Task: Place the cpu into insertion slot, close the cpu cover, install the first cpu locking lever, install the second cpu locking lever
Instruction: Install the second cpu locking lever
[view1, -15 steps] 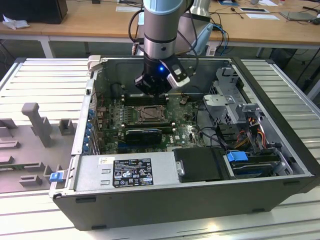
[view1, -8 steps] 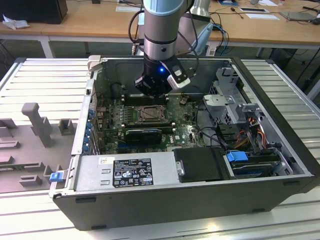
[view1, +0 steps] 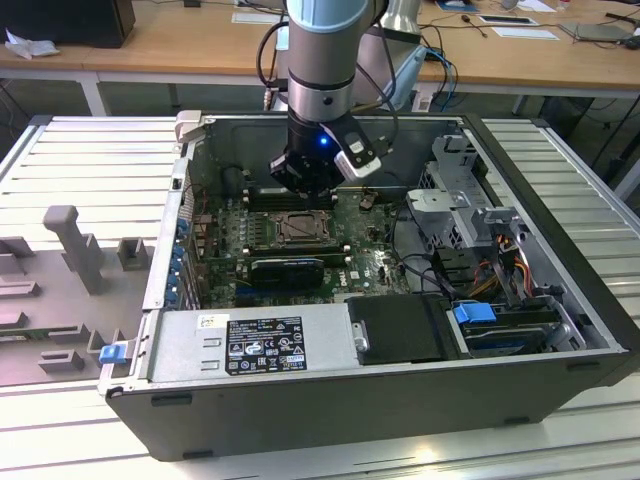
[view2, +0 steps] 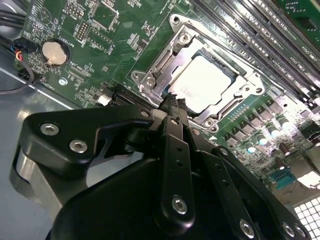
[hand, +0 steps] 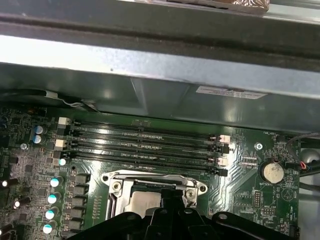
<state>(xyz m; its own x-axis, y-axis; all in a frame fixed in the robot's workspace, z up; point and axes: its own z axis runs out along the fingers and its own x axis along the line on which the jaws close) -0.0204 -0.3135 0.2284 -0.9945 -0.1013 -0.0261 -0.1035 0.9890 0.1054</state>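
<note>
My gripper (view1: 308, 185) hangs straight down inside the open computer case (view1: 560, 340), just above the socket area of the green motherboard (view1: 365, 265); in the exterior view it sits at about 12 o'clock from the insertion slot (view1: 298, 230). In the second wrist view my fingers (view2: 172, 107) look pressed together into one narrow tip with nothing pinched between them, which I judge suits pushing or hooking thin metal better than carrying a chip. The cpu (view2: 202, 82) is already seated in the socket, its pale face showing through the cut-out of the cpu cover (view2: 165, 62), which lies flat over it, so placement and cover-closing look done. My fingertip sits right at the cover's edge; can't tell if it's touching. The thin bars along the frame may be the locking levers, but I can't tell if they're latched. In the first wrist view the memory slots (hand: 145, 145) run at 12 o'clock from the socket and the coin cell (hand: 273, 172) is at about 3 o'clock, only the latter well apart from my tip. Vertical approach keeps my body off the case walls.
</note>
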